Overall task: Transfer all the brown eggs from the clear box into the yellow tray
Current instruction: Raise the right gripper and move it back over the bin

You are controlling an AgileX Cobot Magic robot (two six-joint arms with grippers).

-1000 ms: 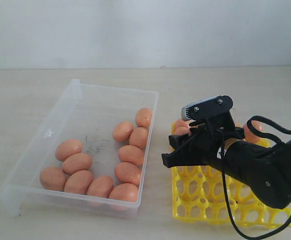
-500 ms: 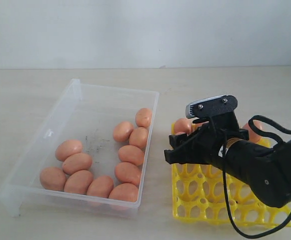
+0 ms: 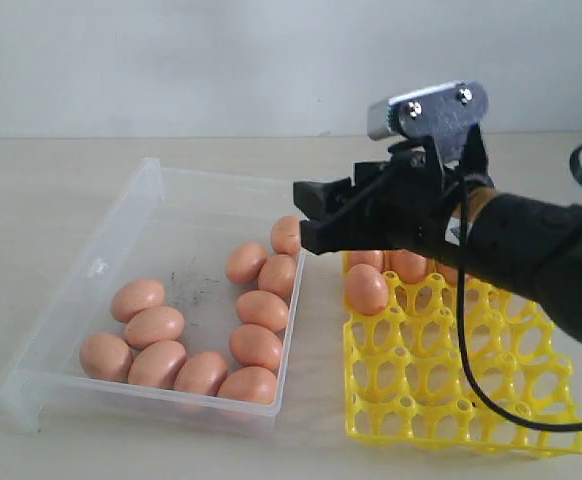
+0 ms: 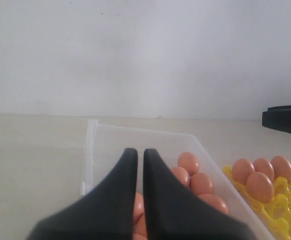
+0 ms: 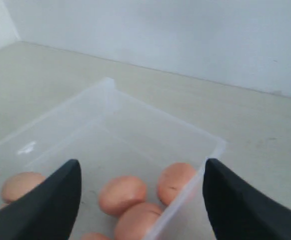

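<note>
Yellow tray (image 3: 411, 405) sits nearest on the bench (image 3: 311, 440), its front cups bare, with eggs (image 3: 366, 288) only in its far rows. Just beside it on the left, the box (image 3: 186, 230) holds eleven more eggs, bunched toward its near end and right wall. Over the box's far right rim hangs the right tool (image 3: 309, 215), spread wide and gripping nothing. Left tool (image 4: 136, 155) shows only in its wrist view, fingers almost touching, nothing between them, the box and tray beyond.

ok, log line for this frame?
right gripper: fingers open, empty, hovering by clear box | left gripper: shut, empty | brown eggs: eleven in clear box, some in yellow tray
</note>
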